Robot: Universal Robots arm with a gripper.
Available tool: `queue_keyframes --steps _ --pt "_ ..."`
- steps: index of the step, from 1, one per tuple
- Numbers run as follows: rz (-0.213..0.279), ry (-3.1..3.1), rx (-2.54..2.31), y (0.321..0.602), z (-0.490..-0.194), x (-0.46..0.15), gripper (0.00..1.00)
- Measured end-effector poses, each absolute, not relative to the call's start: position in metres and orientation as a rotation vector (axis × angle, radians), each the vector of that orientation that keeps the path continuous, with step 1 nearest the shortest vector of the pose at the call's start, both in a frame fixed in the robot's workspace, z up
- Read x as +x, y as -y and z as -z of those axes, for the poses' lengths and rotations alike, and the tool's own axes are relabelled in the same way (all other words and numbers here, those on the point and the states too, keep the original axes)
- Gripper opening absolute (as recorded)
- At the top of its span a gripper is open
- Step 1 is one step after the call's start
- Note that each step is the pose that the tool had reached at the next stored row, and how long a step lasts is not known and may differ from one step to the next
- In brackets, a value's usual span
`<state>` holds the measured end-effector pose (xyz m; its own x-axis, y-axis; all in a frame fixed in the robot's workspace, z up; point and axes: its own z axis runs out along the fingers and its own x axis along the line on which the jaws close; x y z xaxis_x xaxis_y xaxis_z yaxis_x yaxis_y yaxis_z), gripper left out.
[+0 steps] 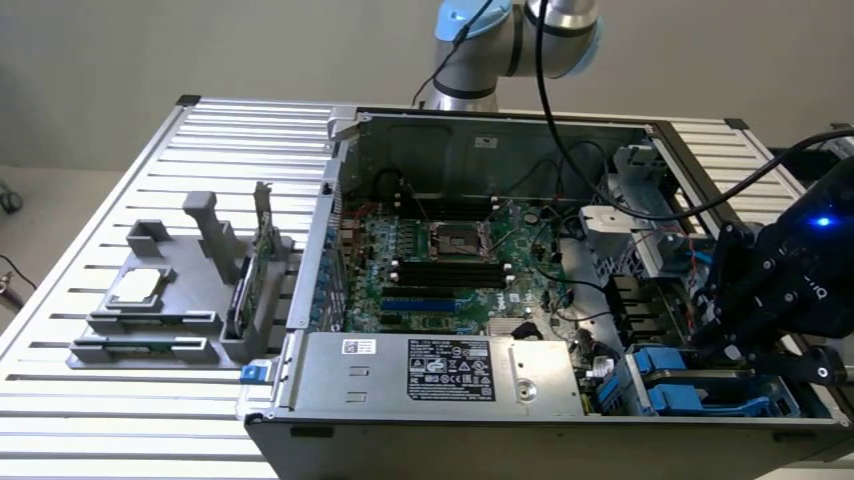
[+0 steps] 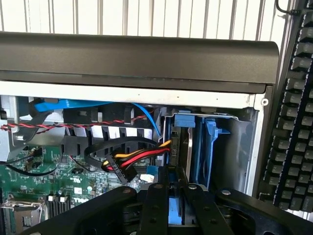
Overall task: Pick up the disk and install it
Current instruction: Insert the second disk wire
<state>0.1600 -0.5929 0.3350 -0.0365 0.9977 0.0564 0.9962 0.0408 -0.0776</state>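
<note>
The disk (image 2: 184, 120) stands on edge in a slot of the drive bay, showing a blue carrier rail and a thin metal edge. My black gripper (image 2: 176, 191) sits directly over that slot, with a blue part of the carrier between its two sides. In the exterior view the gripper (image 1: 747, 345) hangs over the drive bay at the case's front corner on the exterior view's right, just above the blue carriers (image 1: 667, 375). A second blue rail (image 2: 211, 134) stands in the neighbouring slot.
The open computer case (image 1: 334, 180) lies on a slatted metal table, with the motherboard (image 1: 441, 260) and power supply (image 1: 454, 368) inside. Red, yellow and black cables (image 2: 142, 156) run beside the bay. A grey stand (image 1: 147, 320) holds a processor chip (image 1: 138, 288) and a green card (image 1: 267, 250). A keyboard (image 2: 293, 122) lies beside the case.
</note>
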Motion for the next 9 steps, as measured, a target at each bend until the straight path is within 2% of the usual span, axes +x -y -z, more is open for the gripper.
queue_keyframes --steps 1,2,9 --pt "-0.026 2.196 -2.112 0.593 -0.336 0.160 0.24" --pt "-0.026 2.196 -2.112 0.593 -0.338 0.160 0.31" --pt "-0.017 2.190 -2.106 0.593 -0.353 0.156 0.31"
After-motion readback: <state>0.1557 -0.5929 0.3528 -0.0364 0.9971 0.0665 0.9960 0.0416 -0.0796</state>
